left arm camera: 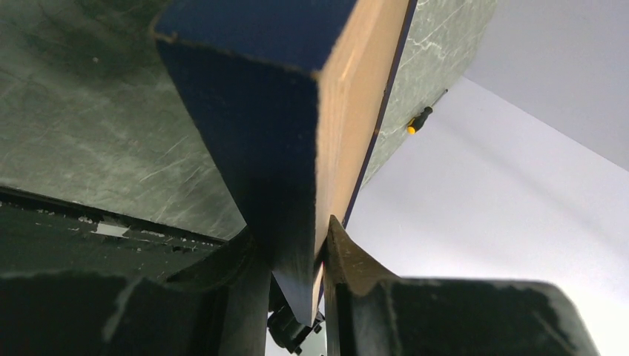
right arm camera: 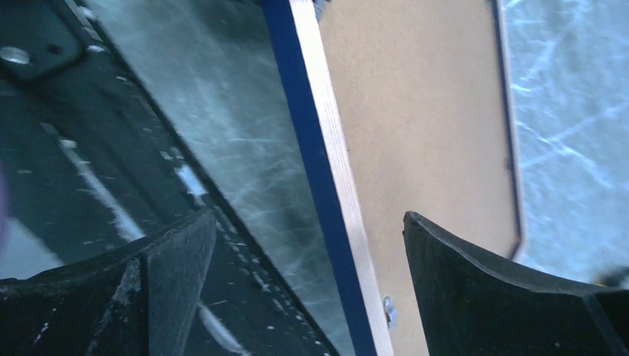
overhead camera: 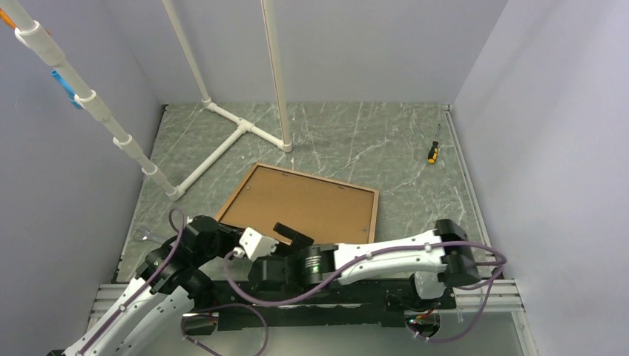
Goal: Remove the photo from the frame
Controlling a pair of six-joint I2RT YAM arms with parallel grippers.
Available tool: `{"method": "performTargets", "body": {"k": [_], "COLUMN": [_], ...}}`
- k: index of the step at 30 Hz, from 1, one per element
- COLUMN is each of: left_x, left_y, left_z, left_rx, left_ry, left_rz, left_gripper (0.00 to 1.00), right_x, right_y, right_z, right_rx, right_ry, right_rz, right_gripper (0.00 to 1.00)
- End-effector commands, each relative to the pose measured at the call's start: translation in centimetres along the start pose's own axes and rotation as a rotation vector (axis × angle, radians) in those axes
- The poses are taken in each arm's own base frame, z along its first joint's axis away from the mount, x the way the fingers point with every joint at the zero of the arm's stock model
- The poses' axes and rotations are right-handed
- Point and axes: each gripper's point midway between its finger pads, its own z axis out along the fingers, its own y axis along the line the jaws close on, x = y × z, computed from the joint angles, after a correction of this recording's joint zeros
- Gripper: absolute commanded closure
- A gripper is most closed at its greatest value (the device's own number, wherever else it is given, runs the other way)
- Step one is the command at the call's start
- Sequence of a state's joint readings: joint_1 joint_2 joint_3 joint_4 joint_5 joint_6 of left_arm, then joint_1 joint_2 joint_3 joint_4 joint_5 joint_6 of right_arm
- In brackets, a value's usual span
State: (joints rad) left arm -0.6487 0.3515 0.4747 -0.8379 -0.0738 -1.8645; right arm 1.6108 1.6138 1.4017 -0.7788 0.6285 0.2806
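Pipework, white, stands at the far left of the marbled table. The left gripper is clamped on the near-left corner of the frame, with the navy moulding pinched between its fingers. The frame lies back-up mid-table, with the brown backing board showing (photo not visible from this side). The right gripper has its jaws spread wide, one finger on either side of the frame's near edge. A screwdriver lies far right, well apart.
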Motion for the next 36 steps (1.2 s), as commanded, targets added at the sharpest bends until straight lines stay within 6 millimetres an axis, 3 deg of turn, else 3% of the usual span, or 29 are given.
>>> {"method": "performTargets", "body": {"k": [1,8,16,24,27,31,36], "left_x": [0.2,0.2,0.1,0.1,0.2,-0.1,-0.4], "left_y": [-1.0,-0.8,-0.3,0.0,-0.1,0.1,-0.2], "left_z": [-1.4,-1.6,-1.4,-1.3,-1.3,-1.6,-2.0], "left_rx": [0.011,-0.001,-0.014,-0.021,-0.022,-0.033,-0.024], "left_ry": [0.005,0.005,0.004,0.003,0.008,-0.004,-0.022], "left_rz": [0.007,-0.004,-0.011,-0.016,-0.018,-0.023,-0.025], "left_gripper": [1.00,1.00,1.00,1.00,1.00,1.00,0.97], "right_x": [0.9,1.8,3.1,3.8,4.0,4.2,3.8], "right_y": [-3.4,-2.9,-3.2,-4.5,-4.7,-4.9,-4.9], "right_z": [0.2,2.2,4.4,5.9,6.2,6.4,6.5], "right_rx": [0.277,0.333,0.361,0.385,0.390,0.400,0.397], "right_ry": [0.069,0.142,0.196,0.224,0.232,0.236,0.228], "right_rz": [-0.149,-0.303,-0.353,-0.360,-0.368,-0.379,-0.374], "right_gripper": [0.04,0.19,0.37,0.39,0.50,0.51,0.70]}}
